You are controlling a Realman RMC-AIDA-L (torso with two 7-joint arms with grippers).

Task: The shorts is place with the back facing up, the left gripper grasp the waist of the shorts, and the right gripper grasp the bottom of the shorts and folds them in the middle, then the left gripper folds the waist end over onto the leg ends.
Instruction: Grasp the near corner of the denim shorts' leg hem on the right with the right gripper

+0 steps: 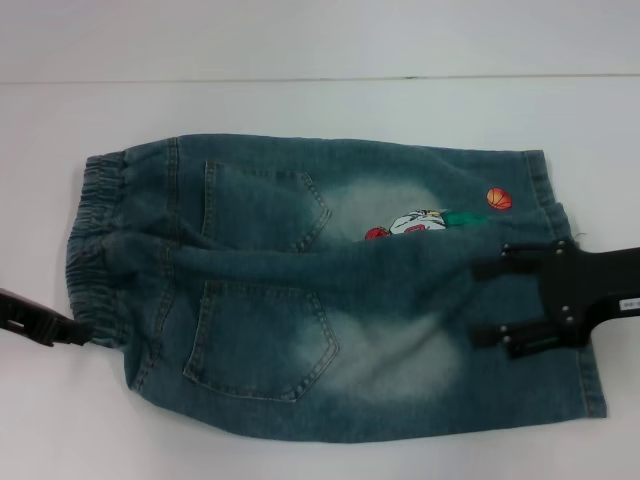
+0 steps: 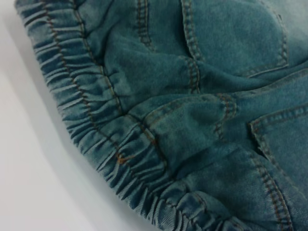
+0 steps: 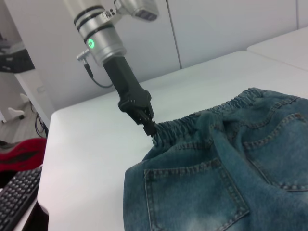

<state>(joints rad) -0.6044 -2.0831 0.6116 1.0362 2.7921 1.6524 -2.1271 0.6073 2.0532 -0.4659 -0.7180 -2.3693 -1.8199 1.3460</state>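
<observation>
On the white tabletop (image 1: 320, 40), mid-surface: shorts (image 1: 330, 300), blue faded denim, back up, partly folded lengthwise along the middle, two patch pockets showing. Waist end (image 1: 95, 250), ruffled elastic, toward the left edge; leg ends (image 1: 560, 260) toward the right edge, orange basketball patch (image 1: 499, 199) near the far hem. Left hand (image 3: 150, 129): clenched on the waistband at its near corner. Right hand (image 1: 490, 305): above the leg ends, fingers spread, released, holding nothing.
</observation>
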